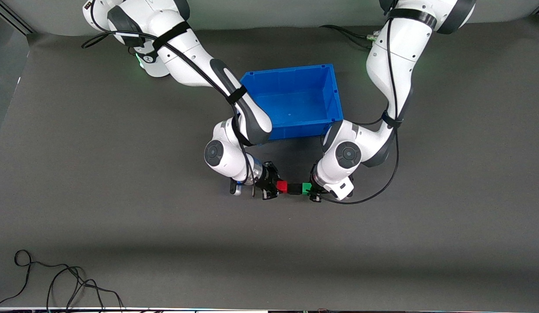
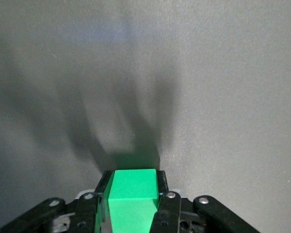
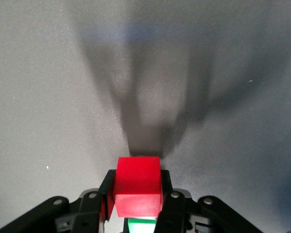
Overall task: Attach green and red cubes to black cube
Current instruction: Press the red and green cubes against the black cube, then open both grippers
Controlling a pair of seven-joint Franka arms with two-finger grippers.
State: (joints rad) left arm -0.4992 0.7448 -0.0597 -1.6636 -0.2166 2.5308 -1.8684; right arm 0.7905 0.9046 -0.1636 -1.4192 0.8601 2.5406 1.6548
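Over the dark matte mat, nearer the front camera than the smooth blue plastic bin (image 1: 295, 102), 3 small cubes meet in a row: the red cube (image 1: 282, 186), the black cube (image 1: 295, 188) between, the green cube (image 1: 306, 188). The right gripper (image 1: 271, 187) pinches the red cube, the left gripper (image 1: 314, 191) pinches the green one. Both glossy white arms bend at the elbow, their wrists turned toward each other.

Three cubes in one row, touching: black cube (image 1: 295, 188) in the middle, red cube (image 1: 282, 186) toward the right arm's end, green cube (image 1: 306, 188) toward the left arm's end. Bin (image 1: 334, 98) on the table (image 1: 121, 217), farther from the front camera.
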